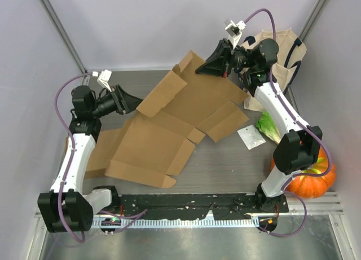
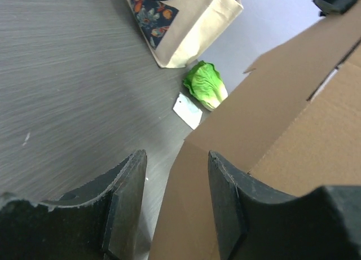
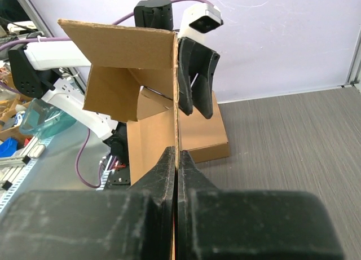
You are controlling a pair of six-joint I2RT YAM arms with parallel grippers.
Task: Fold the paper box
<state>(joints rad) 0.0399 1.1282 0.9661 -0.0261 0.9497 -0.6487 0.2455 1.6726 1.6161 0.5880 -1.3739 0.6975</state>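
Note:
The paper box [image 1: 163,124] is a flat brown cardboard blank spread over the table, its far end lifted. My right gripper [image 1: 204,68] holds that raised far edge. In the right wrist view the gripper [image 3: 176,153] is shut on the panel [image 3: 121,45], which stands edge-on between the fingers. My left gripper [image 1: 135,104] sits at the blank's left side, beside a flap. In the left wrist view its jaws [image 2: 177,155] stand apart, with a corner of the cardboard [image 2: 293,136] reaching in between them, touching neither finger.
A cloth tote bag [image 1: 285,57] stands at the back right. A green lettuce [image 1: 269,127] and a small white packet [image 1: 250,137] lie in front of it. An orange pumpkin [image 1: 310,178] sits by the right arm's base. Walls close in the sides.

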